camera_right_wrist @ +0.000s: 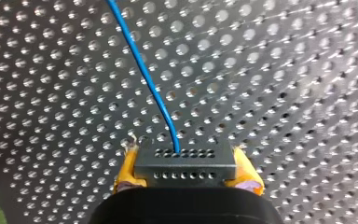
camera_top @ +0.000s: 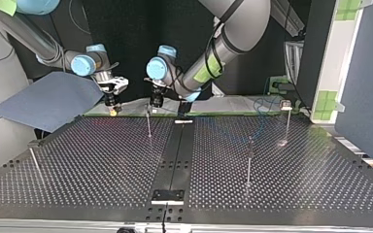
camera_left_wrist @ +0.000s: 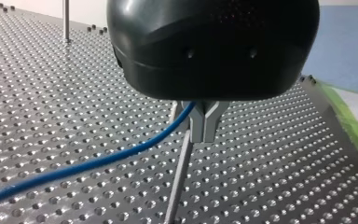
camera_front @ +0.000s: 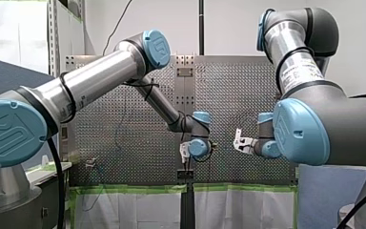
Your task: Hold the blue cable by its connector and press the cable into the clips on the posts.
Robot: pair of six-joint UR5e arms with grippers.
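In the right wrist view my right gripper point(camera_right_wrist: 185, 175) has its yellow pads shut on a black connector point(camera_right_wrist: 184, 161) with rows of small holes. The blue cable point(camera_right_wrist: 142, 70) leaves the connector and runs ahead over the perforated table. In the left wrist view my left gripper point(camera_left_wrist: 203, 133) has its metal fingers shut on the blue cable point(camera_left_wrist: 98, 161), right above the top of a thin post point(camera_left_wrist: 179, 182). In the top view both grippers hang near the far edge: my left gripper point(camera_top: 155, 103) over a post point(camera_top: 148, 124), my right gripper point(camera_top: 112, 110) beside it.
More thin posts stand on the table point(camera_top: 249, 162), point(camera_top: 286, 121), point(camera_top: 34, 162). A black strip point(camera_top: 175, 155) runs down the table's middle. A blue-grey sheet point(camera_top: 53, 99) lies past the far edge at the top view's left. Green tape lines that edge.
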